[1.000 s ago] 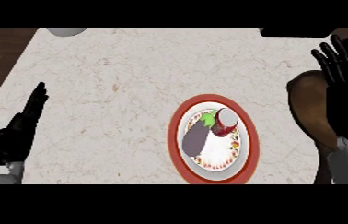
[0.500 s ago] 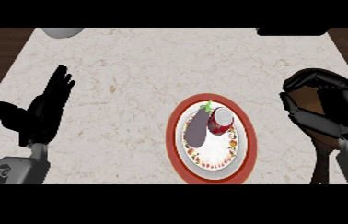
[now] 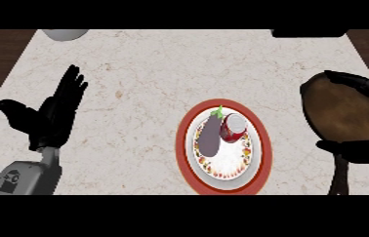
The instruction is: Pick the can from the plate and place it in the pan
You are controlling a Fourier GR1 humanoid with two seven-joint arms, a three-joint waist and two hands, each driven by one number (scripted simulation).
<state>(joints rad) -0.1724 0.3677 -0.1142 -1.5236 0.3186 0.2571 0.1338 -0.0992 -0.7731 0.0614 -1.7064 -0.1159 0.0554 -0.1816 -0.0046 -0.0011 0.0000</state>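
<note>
On the plate (image 3: 182,144): red can (image 3: 234,128), just beside a purple eggplant (image 3: 208,136).
Pan (image 3: 337,110): on the bench (image 3: 144,65), right of the plate.
Left hand (image 3: 54,116): fingers straight and open, holding nothing.
Right hand (image 3: 346,78): dark shape at the pan's far edge; cannot tell its state.

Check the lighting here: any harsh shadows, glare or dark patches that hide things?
Head view: light is even on the counter, with no harsh shadow by the plate or the open left hand; the can and eggplant read clearly; at the right edge the pan merges with black shapes around it.
</note>
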